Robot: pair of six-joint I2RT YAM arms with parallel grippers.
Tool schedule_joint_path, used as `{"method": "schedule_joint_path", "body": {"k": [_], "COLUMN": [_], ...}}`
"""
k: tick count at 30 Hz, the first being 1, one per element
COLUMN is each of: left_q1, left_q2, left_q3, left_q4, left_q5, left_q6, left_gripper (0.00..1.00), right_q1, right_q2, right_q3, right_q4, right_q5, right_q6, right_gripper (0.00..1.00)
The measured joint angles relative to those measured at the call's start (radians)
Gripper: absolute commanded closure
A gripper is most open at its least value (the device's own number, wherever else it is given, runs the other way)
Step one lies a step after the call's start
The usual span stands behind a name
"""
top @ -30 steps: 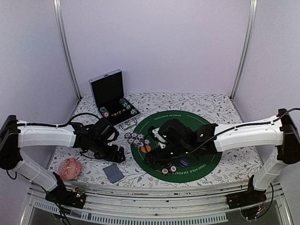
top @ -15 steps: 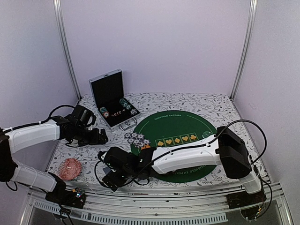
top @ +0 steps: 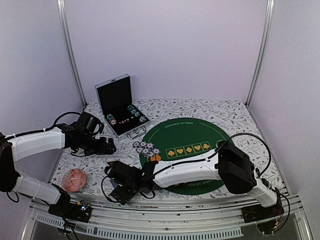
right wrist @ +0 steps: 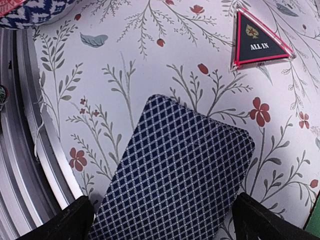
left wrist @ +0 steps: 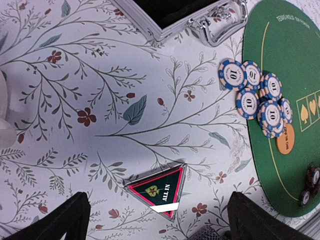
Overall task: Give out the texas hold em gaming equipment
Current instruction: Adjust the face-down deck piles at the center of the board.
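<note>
A blue-backed deck of playing cards (right wrist: 180, 175) lies flat near the table's front edge. My right gripper (right wrist: 172, 222) hangs just above it, open, one finger on each side. The black triangular "ALL IN" marker (left wrist: 156, 191) lies on the floral cloth, below my open left gripper (left wrist: 157, 225), which holds nothing. That marker (right wrist: 257, 40) also shows beyond the deck. Several blue-striped poker chips (left wrist: 255, 95) cluster at the green mat's (left wrist: 295, 60) left edge, an orange button (left wrist: 285, 139) beside them. In the top view my right gripper (top: 120, 190) covers the cards and my left gripper (top: 107, 146) sits further back left.
An open metal case (top: 120, 105) with more chips stands at the back left. A red patterned round object (top: 75, 180) lies near the front left corner. The metal table rail (right wrist: 20, 150) runs close beside the deck. My right arm stretches across the mat (top: 187, 137).
My right arm has swung from over the mat to the front left, above the cards. My left gripper has pulled back left from the marker and opened wide.
</note>
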Motion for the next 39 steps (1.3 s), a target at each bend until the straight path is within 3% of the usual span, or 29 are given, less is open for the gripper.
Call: {"method": "schedule_joint_path", "body": {"k": [11,30,34,39], "left_q1": [0.000,-0.002,-0.018,-0.090], "left_q2": [0.000,-0.003,-0.019,-0.086], "left_q3": [0.000,0.000,0.007,0.042], "left_q4": [0.001,0.037,0.037,0.045], "left_q5": [0.007,0.159,0.183,0.188], "left_q6": [0.011,0.097,0.124,0.197], "left_gripper": [0.02,0.03,0.03,0.02], "right_q1": [-0.010,-0.101,-0.109,-0.114], "right_q2": [-0.002,-0.156,-0.240,-0.462], "right_q3": [-0.010,-0.243,-0.360,-0.571], "right_q4": [-0.005,0.025,0.056,0.140], "right_q5": [0.052,0.123,0.082,-0.026], "right_q6": [0.002,-0.058,-0.085,-0.116], "right_gripper": [0.01,0.01,0.01,0.01]}}
